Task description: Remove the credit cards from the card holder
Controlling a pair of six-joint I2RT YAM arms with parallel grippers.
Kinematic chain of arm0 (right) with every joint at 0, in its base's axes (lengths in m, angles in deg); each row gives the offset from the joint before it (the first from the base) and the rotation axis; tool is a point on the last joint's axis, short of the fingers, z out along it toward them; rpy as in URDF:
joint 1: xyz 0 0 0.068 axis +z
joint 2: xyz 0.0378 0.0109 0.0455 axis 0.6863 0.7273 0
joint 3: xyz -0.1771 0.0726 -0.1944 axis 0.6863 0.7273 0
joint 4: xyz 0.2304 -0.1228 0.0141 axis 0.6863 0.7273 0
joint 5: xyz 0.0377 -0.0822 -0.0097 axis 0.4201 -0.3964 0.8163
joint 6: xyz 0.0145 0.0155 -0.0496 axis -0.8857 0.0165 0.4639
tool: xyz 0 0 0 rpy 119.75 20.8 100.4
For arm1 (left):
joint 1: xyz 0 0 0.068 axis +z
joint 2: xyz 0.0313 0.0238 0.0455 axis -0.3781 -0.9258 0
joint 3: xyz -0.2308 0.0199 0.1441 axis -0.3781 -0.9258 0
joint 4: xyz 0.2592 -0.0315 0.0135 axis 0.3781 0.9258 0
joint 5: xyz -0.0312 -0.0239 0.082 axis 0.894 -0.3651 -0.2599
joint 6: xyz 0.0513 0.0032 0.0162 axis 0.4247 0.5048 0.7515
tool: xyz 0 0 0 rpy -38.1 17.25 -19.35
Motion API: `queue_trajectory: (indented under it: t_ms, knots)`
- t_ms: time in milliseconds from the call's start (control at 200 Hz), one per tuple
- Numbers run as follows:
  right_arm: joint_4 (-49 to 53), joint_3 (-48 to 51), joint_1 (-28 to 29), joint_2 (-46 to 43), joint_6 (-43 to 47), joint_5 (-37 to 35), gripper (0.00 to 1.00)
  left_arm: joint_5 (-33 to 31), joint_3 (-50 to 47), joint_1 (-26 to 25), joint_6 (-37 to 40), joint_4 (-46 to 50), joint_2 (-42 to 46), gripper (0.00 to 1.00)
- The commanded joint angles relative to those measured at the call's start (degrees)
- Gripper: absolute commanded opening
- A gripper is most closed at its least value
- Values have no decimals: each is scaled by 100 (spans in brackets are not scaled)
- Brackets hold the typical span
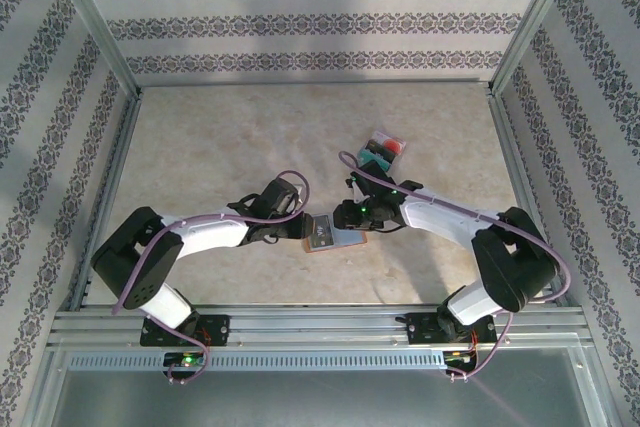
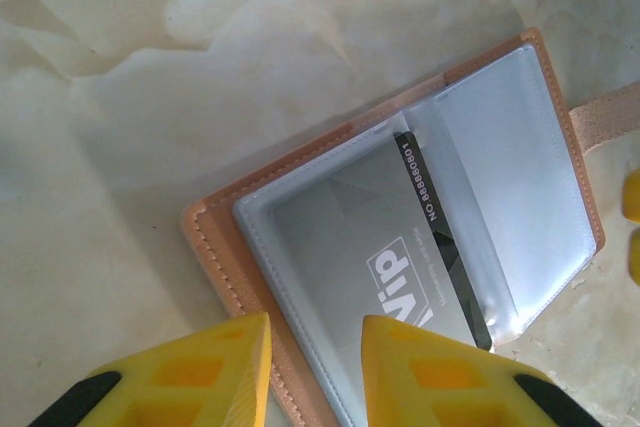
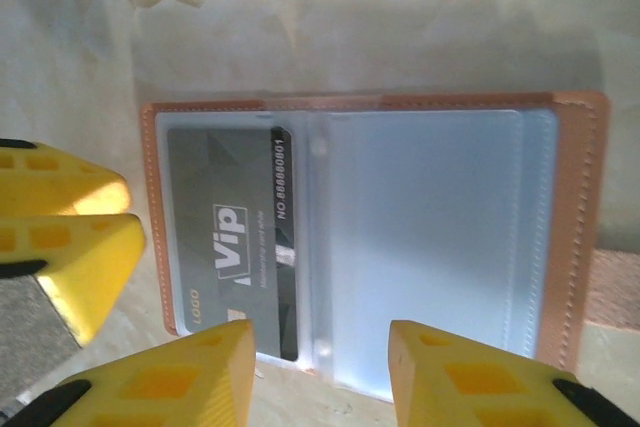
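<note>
The left gripper (image 1: 300, 230) reaches in low over the pale, marbled table (image 1: 220, 147), its yellow, ribbed plastic fingers (image 2: 230, 367) at the left short edge of the card holder (image 1: 332, 237). From the left wrist, the jaws stand a narrow gap apart with the holder's stitched border running between them (image 2: 315, 332). They are not visibly clamped on it.

The card holder lies open and flat near the front middle of the table, between the two grippers. It is a salmon-pink, leather-like bifold with a line of light stitching round its rim (image 2: 215, 247) and glossy, clear-grey plastic pockets inside (image 3: 430, 237). A pink strap tab (image 2: 605, 112) sticks out past its far short edge.

One dark grey card (image 2: 420, 257) sits in the pocket on the left gripper's side. It is thin and round-cornered and printed with a white "Vip" badge and a number along one end (image 3: 225, 247). The neighbouring pocket shows bare, reflective plastic.

The right gripper (image 1: 350, 219) hovers at the holder's long edge on its own side, with matching yellow fingers (image 3: 480, 377). Its jaws are apart, the gap spanning the end of the grey card and the pocket seam (image 3: 320, 332); nothing is pinched between them. In the right wrist view the left gripper's tips (image 3: 135, 219) sit just beside the holder's rim.

Further right and toward the back, a small stack of loose cards (image 1: 383, 152) — teal, red and dark — lies well apart from the holder.
</note>
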Motion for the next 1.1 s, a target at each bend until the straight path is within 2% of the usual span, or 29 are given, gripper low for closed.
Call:
queue_trajectory:
  t_ms: [0,325,525,1094]
  knots:
    - [-127,-240,117,142,12,203,41,36,127,-88,132,-154,-96,30]
    - [-147,-258,146,254,-52,113,41,65,300,-235,264,-104,-311,30]
    - [-371,-194,156,356,-164,292,34,-6,275,-240,177,-120,-392,27]
    - [-706,-150,122,876,-151,558,33,-99,218,-240,74,-103,-457,23]
